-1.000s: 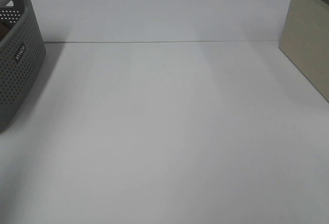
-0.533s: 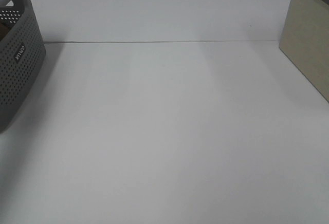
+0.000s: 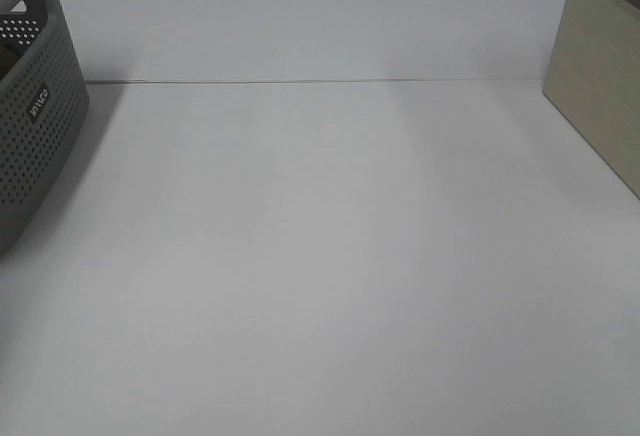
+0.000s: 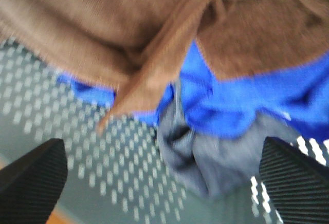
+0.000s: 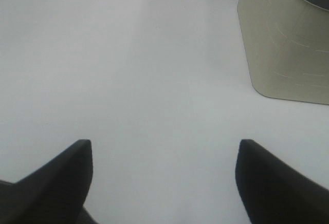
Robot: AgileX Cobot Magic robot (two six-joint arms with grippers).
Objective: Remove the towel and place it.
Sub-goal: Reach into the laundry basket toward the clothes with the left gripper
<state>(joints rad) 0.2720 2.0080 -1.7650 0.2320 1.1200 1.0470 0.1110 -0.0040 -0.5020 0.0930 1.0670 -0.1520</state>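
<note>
The brown towel lies crumpled inside the perforated grey basket, over a blue cloth and a grey cloth. My left gripper hangs open just above this pile, one black fingertip on each side, holding nothing. My right gripper stands open over bare white table, its dark fingers wide apart and empty. In the exterior high view only a part of the grey basket shows at the left edge; neither arm nor the towel appears there.
A beige fabric bin stands at the back right, also seen as the beige bin in the right wrist view. The white table spreads between the basket and the bin, with more white table top beyond a seam.
The basket is in the same place at the left edge of the exterior high view. My left gripper has moved across, come down and turned.
</note>
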